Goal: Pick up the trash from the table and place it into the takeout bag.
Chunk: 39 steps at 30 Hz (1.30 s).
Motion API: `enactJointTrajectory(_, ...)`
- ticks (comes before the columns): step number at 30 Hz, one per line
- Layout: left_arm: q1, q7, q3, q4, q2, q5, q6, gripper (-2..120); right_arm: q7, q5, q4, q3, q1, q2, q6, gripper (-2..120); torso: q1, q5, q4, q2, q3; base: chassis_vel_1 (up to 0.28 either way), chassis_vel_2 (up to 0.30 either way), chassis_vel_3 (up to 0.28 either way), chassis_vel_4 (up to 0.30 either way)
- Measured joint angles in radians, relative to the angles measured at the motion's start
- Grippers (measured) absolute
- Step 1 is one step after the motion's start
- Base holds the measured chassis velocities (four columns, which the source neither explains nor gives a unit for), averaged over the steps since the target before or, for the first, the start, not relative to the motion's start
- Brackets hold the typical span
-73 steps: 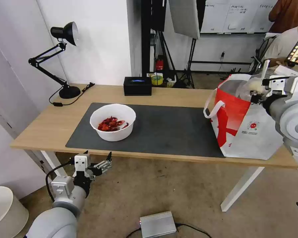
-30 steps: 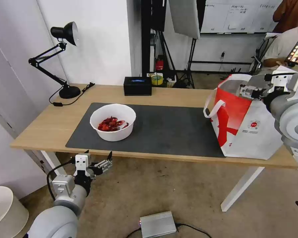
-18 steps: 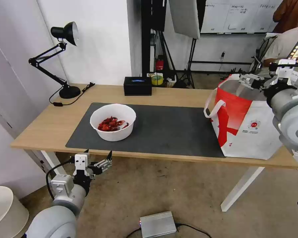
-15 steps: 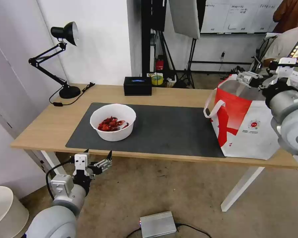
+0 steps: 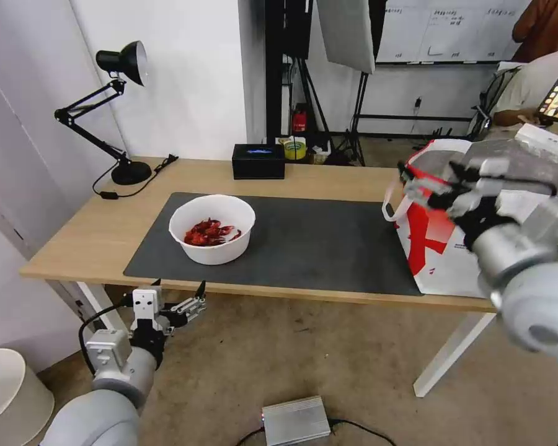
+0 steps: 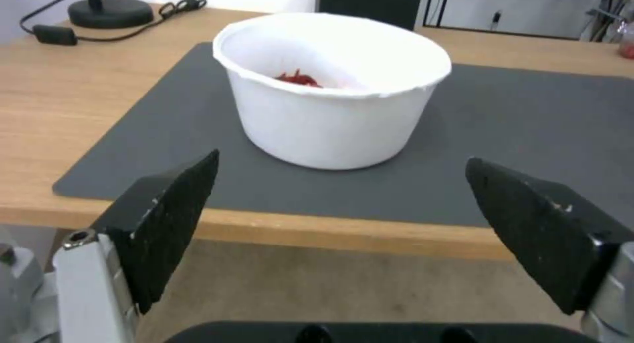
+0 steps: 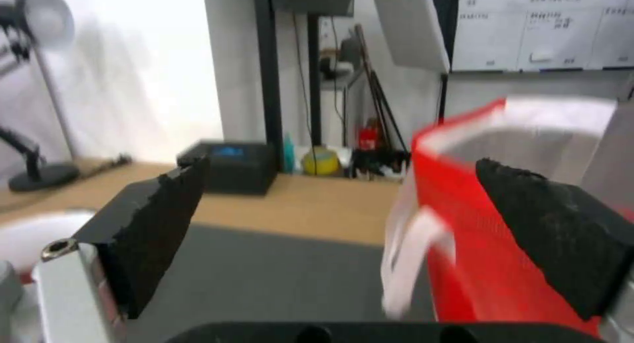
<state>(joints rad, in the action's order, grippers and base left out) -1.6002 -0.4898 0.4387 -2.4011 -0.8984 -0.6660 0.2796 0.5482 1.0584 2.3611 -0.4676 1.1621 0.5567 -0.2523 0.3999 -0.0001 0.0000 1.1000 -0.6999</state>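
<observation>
The trash on the table (image 5: 335, 179) is a white bowl (image 5: 211, 228) of red crayfish shells, standing on the left half of the dark grey mat (image 5: 316, 244). My left gripper (image 5: 180, 296) is held open in front of the table's front edge, facing the bowl (image 6: 334, 88) with nothing between its fingers. The white-and-red takeout bag (image 5: 443, 254) stands open at the table's right end. In front of the bag's red side, above the mat's right end, my right gripper (image 5: 416, 183) is open and empty. The right wrist view has the gripper (image 7: 340, 184) beside the bag (image 7: 489, 264).
A black desk lamp (image 5: 121, 111) stands at the back left corner, with its cable on the wood. A black rectangular box (image 5: 258, 161) sits at the back edge. On the floor are a silver box (image 5: 294, 420) and a white bin (image 5: 6, 396).
The right gripper held a whitish lump over the bag, then opened empty, and has now swung out leftward in front of the bag. The left arm has barely moved.
</observation>
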Motion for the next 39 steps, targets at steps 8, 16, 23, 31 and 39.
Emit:
enactJointTrajectory(8, 0.005, -0.001, 0.01, 0.011, 0.016, -0.006, -0.005, 100, -0.038, -0.186, 0.02, -0.019, 0.215, 0.059, 0.011, 100, 0.0, 0.0, -0.0001, 0.0, 0.0, 0.0, 0.0, 0.0, 0.0)
enactJointTrajectory(16, 0.037, -0.002, 0.004, 0.043, 0.035, -0.027, -0.005, 100, -0.059, -0.292, 0.003, -0.013, 0.352, 0.072, 0.041, 100, 0.0, 0.0001, -0.0001, 0.0, 0.0, 0.0, 0.0, 0.0, 0.0)
enactJointTrajectory(23, 0.051, 0.001, -0.001, 0.063, 0.041, -0.04, -0.004, 100, -0.018, -0.358, -0.003, 0.026, 0.433, 0.044, 0.043, 100, 0.0, 0.0, 0.0, 0.0, 0.0, 0.0, 0.0, 0.0, 0.0)
enactJointTrajectory(31, 0.043, 0.001, 0.003, 0.05, 0.035, -0.039, -0.003, 100, 0.031, -0.393, 0.011, 0.029, 0.509, 0.083, 0.039, 100, 0.0, 0.0001, 0.0, 0.0, 0.0, 0.0, 0.0, 0.0, 0.0)
enactJointTrajectory(39, 0.046, 0.002, 0.0, 0.056, 0.034, -0.038, -0.003, 100, 0.091, -0.4, 0.027, 0.038, 0.562, 0.108, 0.01, 100, 0.0, 0.0, 0.0, 0.0, 0.0, 0.0, 0.0, 0.0, 0.0)
